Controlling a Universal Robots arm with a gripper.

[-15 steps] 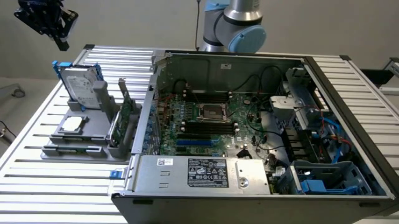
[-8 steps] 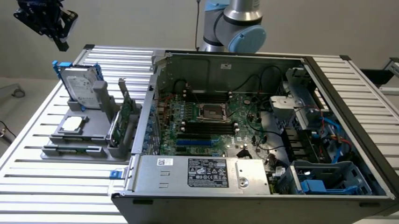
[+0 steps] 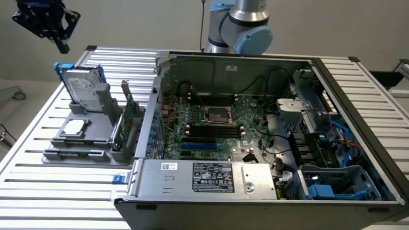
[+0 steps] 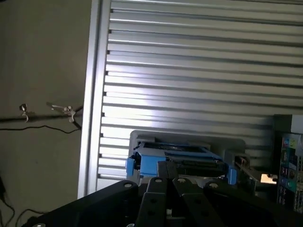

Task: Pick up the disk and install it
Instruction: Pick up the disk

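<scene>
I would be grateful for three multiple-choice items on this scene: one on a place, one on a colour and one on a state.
1. Where is the disk?
A. upright in the grey holder beside the computer case
B. inside the case
C. between the fingers

2. What colour is the disk's carrier?
A. red
B. yellow
C. blue

3. How is the gripper?
A. shut on the disk
B. shut and empty, in the air
C. wide open on the case floor

Answers: A, it stands on edge in the holder; C, a blue frame edges the metal; B, its fingers meet with nothing between them.
</scene>
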